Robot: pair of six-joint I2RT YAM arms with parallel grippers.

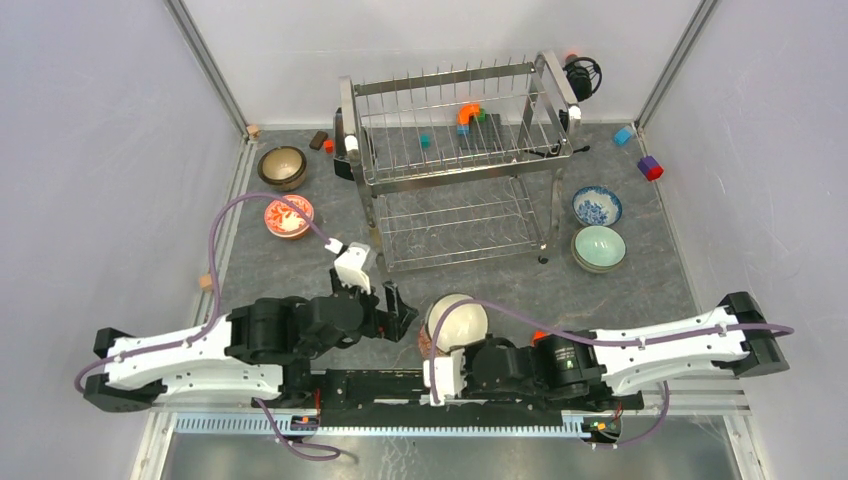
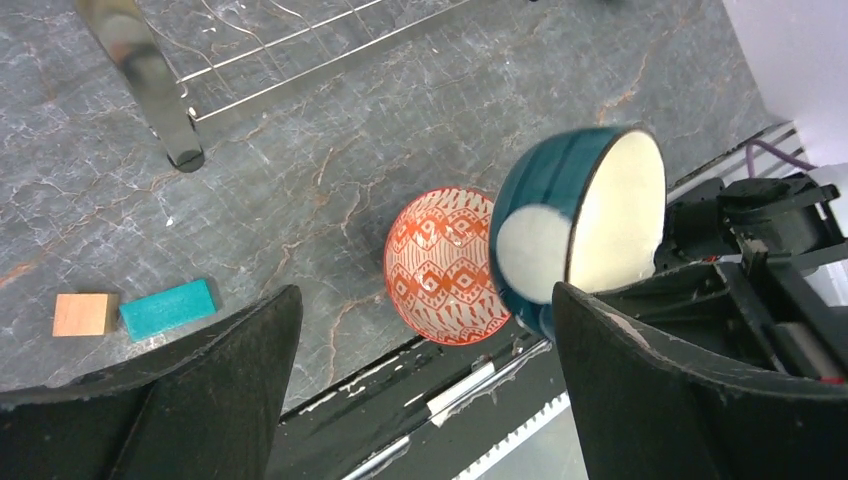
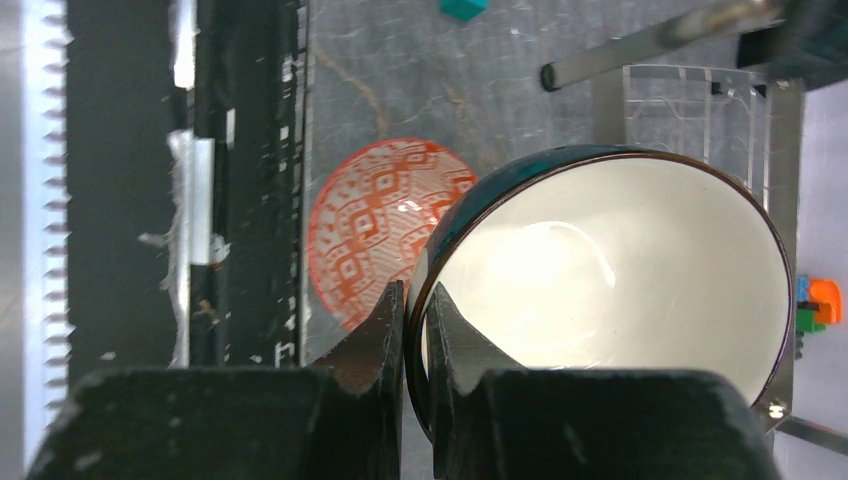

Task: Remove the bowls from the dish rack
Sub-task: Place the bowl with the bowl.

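The white bowl with a dark teal outside (image 3: 610, 285) is held by the right fingers (image 3: 372, 345), which are pinched on its rim, one finger inside and one outside. The bowl is kept tilted on its side above the near edge of the grey marbled worktop (image 1: 480, 285), in front of the dish rack (image 1: 455, 150) and well apart from it. Just beside it, a red-orange patterned bowl (image 2: 435, 265) is seen lying on the worktop; whether the two bowls touch cannot be told.

The left fingers (image 2: 225, 385) are spread wide and nothing is held between them. They are pointed towards the held bowl, close to it.

Four more bowls are placed on the worktop. A brown-gold bowl (image 1: 282, 165) and a red-and-white bowl (image 1: 288, 216) are found to the left of the rack. A blue-and-white bowl (image 1: 597, 206) and a pale green bowl (image 1: 598, 247) are found to its right, near each other.

Small coloured blocks (image 1: 467, 113) are seen at the upper tier of the rack. A tan block (image 2: 85, 313) and a teal block (image 2: 168, 307) are laid side by side on the worktop.
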